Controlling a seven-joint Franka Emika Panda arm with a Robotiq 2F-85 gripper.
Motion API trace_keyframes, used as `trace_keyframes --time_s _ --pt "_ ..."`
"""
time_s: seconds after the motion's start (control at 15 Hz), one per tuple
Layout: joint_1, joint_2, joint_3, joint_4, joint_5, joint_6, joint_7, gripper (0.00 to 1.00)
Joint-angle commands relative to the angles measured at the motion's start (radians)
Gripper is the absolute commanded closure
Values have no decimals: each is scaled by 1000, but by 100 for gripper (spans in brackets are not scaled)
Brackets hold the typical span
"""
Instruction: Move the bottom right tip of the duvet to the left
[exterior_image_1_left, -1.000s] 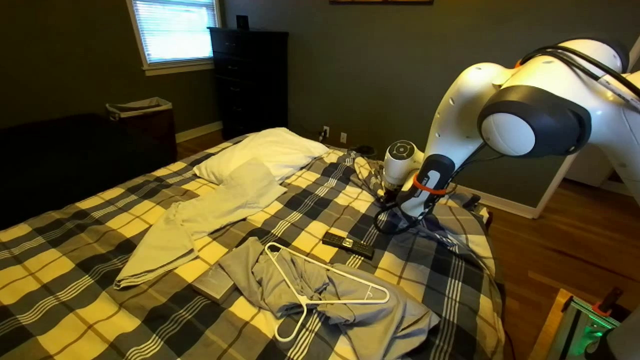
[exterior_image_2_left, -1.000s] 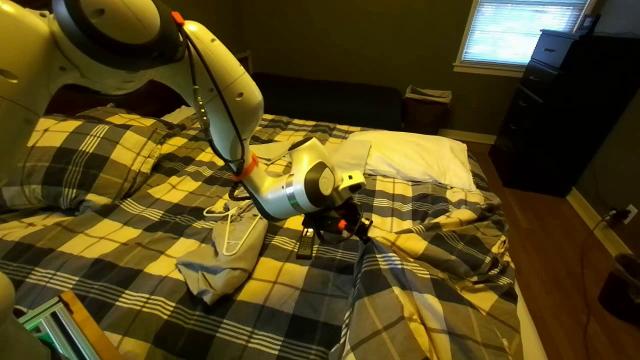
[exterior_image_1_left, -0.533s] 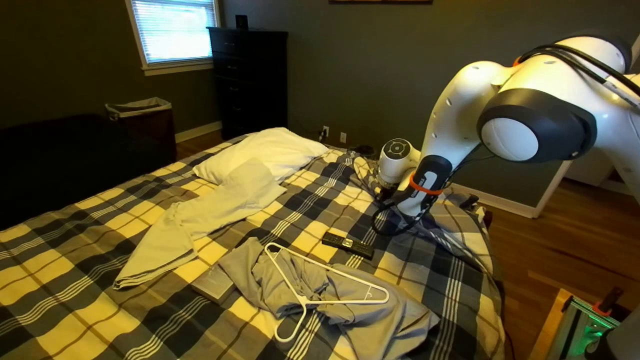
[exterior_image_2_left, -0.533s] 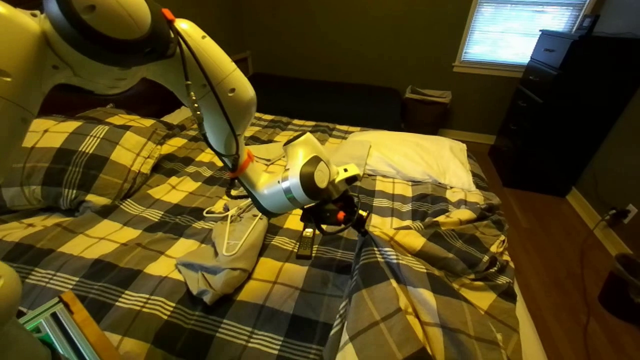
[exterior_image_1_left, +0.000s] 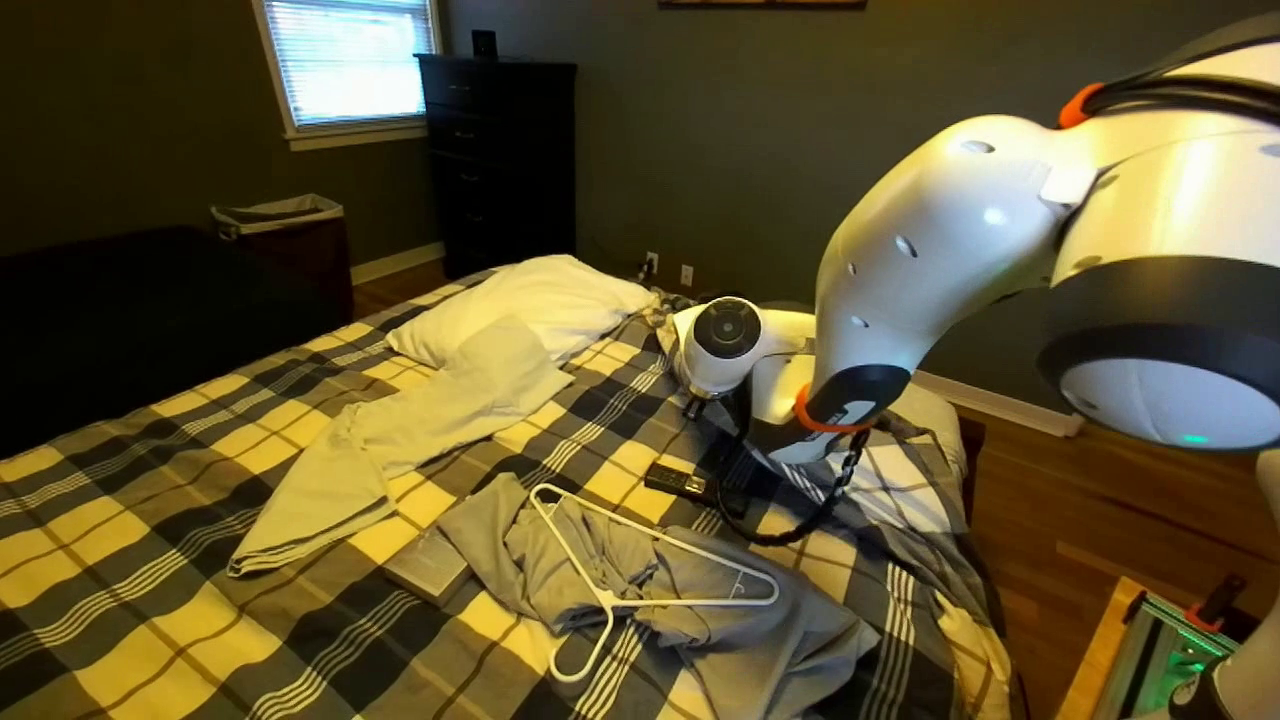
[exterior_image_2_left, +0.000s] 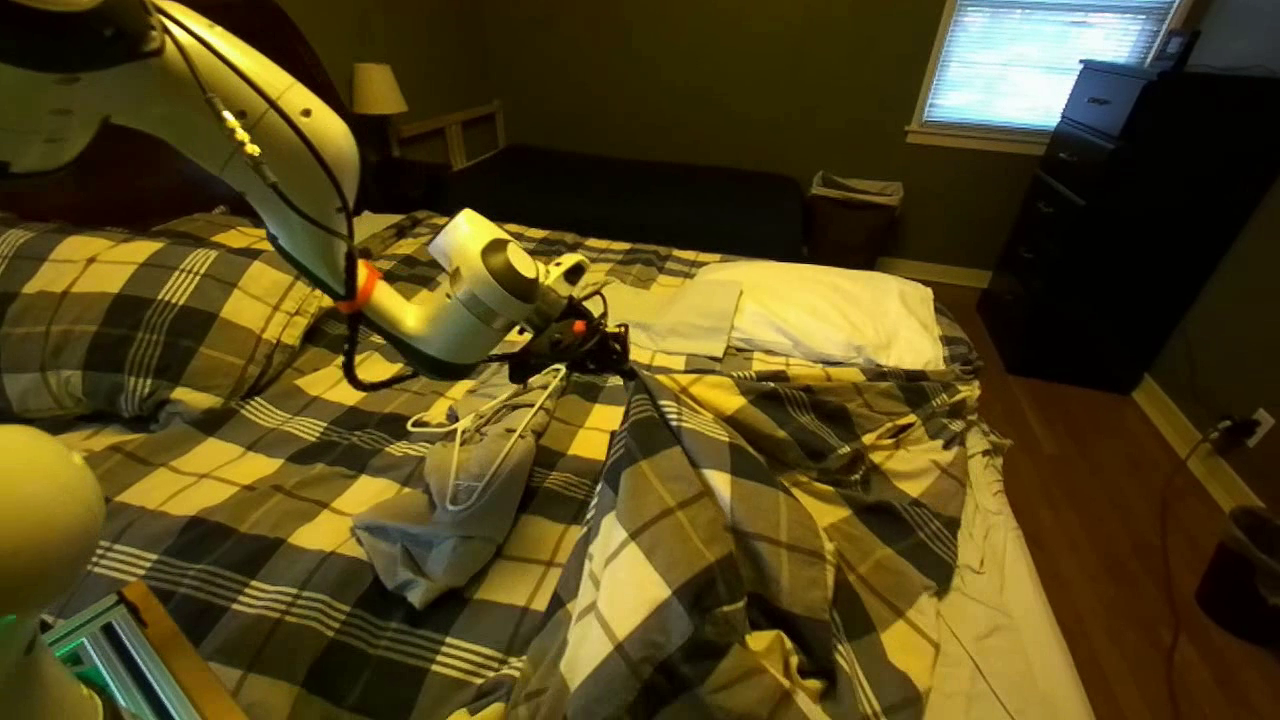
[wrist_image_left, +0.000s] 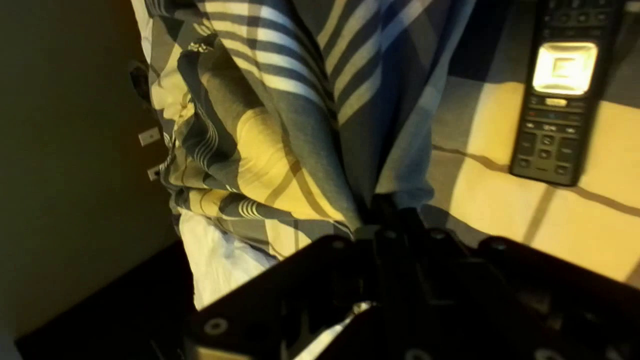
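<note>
Yellow plaid duvet (wrist_image_left: 350, 115) in pincer (wrist_image_left: 384, 214)

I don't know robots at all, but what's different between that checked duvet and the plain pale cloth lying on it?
The duvet has yellow, black and grey-white checks; the pale cloth is plain. The duvet is far larger; the pale cloth covers only a small part of it. The claw pinches a gathered bit of the duvet; the pale cloth lies apart from the claw. Both are fabric with creases.

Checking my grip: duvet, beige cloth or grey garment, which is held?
The plaid duvet, its folds bunched in the jaws; the beige cloth and grey garment are plain.
</note>
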Motion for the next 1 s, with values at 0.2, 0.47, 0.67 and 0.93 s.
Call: trace_keyframes --time_s 0.2,0.47,0.67,0.93 --pt "441 65 -151 -83 31 16 -75 99" --pt "630 137 -180 -104 62 17 -131 99" --pt "729 194 -185 -113 83 26 -175 99" --pt "833 255 -180 -130 109 37 -227 99"
